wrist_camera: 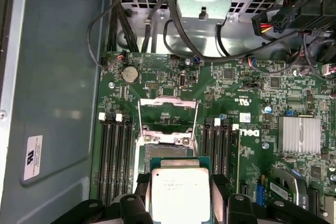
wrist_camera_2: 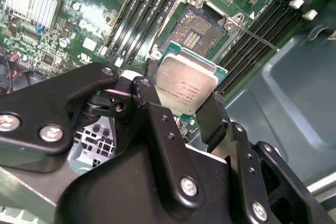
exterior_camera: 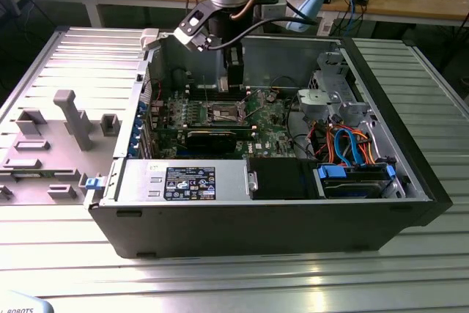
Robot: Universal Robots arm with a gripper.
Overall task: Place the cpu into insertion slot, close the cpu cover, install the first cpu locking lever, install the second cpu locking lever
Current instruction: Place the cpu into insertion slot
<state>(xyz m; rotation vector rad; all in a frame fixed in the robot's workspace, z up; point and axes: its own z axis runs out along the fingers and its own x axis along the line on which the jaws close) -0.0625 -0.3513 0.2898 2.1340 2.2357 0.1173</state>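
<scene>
The end effector (wrist_camera_2: 181,107) holds the cpu (wrist_camera_2: 186,82) by two opposite edges, its black fingers (wrist_camera_2: 148,95) closed only as far as the chip is wide. The silver top of the cpu faces the cameras in both wrist views and carries small faint print. The cpu hangs above the slot (wrist_camera_2: 195,34) and a little to the side of it, not touching it. The slot lies open, with its dark contact field bare. In the first wrist view the cover (wrist_camera: 168,114) stands raised at the far side of the slot, away from the cpu. Black memory slots (wrist_camera: 113,156) run along both sides of the slot on the green board (wrist_camera: 236,87). Farther from the slot, a white label (wrist_camera: 32,157) with small print is on the grey case wall. In the exterior view the slot (exterior_camera: 226,113) is inside the open black case (exterior_camera: 293,225), which lies on the ribbed metal worktop (exterior_camera: 220,284). A dark sticker (exterior_camera: 189,181) with print is near the case's front edge.
</scene>
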